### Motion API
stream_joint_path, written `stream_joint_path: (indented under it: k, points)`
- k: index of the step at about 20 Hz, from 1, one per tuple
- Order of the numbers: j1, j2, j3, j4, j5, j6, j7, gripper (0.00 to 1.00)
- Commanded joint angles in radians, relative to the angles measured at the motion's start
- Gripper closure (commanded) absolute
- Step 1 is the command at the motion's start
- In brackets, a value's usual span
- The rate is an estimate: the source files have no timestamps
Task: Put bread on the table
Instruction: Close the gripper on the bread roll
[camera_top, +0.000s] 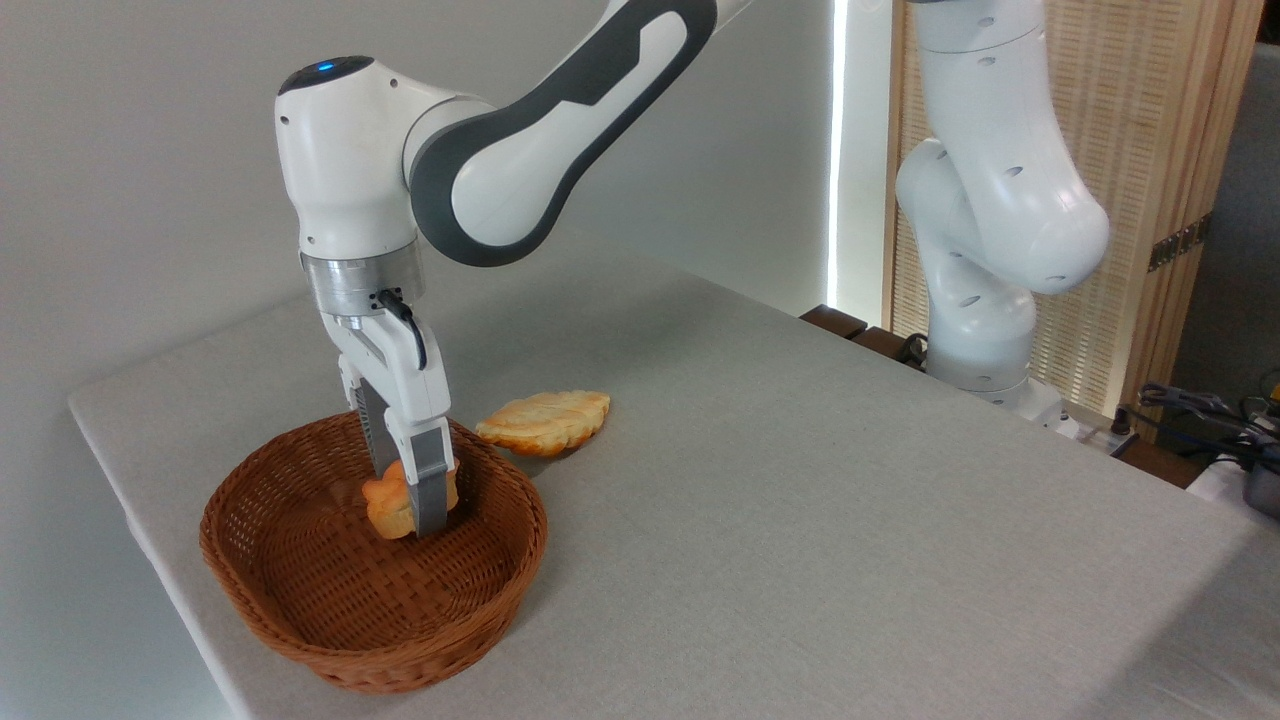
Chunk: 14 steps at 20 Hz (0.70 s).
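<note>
Nearest, the wicker basket (372, 590) sat on the grey worktop (800, 520). Inside it the gripper (412, 500) reached straight down, its fingers open around the bread (388, 505), which rested on the weave. Beyond the rim lay a paler pastry (545, 421).

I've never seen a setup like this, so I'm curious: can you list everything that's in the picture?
Basket: one, brown wicker, near left of the table.
Bread: one, orange-golden bun, inside the basket, between the gripper's fingers.
Pastry: one, pale golden, leaf-shaped, on the cloth just behind the basket.
Table: one, light grey cloth surface.
Screen: one, pale wood slats, back right.
Cables: dark, right edge.
Robot arm: one, white and grey.
Gripper: one, reaching into the basket.
</note>
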Motion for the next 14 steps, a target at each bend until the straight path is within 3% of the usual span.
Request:
stream_joint_path:
  k: [1,14]
  points:
    - [0.003,0.008,0.003,0.005,0.017,0.008,0.005,0.59]
    - [0.006,-0.016,0.007,0.005,0.005,0.006,0.005,0.59]
